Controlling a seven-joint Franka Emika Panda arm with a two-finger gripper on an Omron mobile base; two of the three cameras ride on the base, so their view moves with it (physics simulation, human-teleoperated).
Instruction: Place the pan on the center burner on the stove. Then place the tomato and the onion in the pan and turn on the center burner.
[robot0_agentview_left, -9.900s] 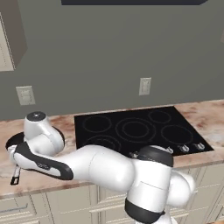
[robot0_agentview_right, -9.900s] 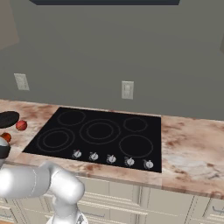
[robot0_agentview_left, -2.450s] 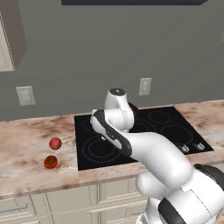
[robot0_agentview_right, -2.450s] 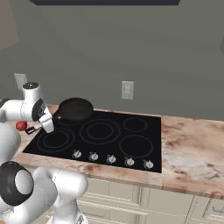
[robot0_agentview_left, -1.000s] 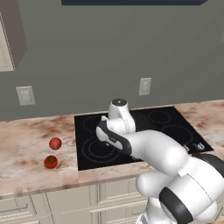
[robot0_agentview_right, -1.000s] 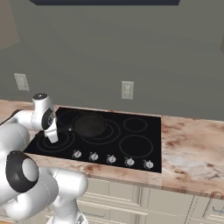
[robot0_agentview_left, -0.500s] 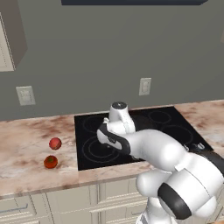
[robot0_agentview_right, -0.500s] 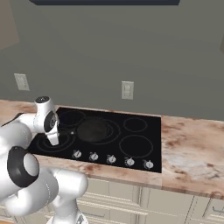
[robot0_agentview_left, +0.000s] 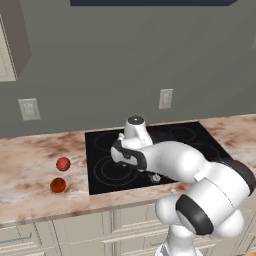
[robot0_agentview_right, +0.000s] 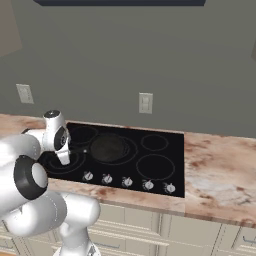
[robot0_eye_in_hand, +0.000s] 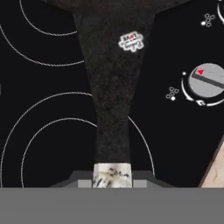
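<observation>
Pan (robot0_agentview_right: 108, 147) sits on stove's (robot0_agentview_right: 165, 135) center burner, long handle (robot0_eye_in_hand: 113, 109) running straight back into the pincer (robot0_eye_in_hand: 112, 175), clamped on its pale tip; tomato (robot0_agentview_left: 58, 185), onion (robot0_agentview_left: 63, 163) wait on worktop (robot0_agentview_left: 30, 175), far left.

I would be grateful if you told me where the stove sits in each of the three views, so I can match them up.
Left base view: the stove lies mid-frame on the counter, partly behind the arm.
Right base view: it spans the centre, from the arm rightward.
Hand view: its black glass forms the background behind the pan handle.
Shared landmark: the silver knobs along its front edge.
</observation>
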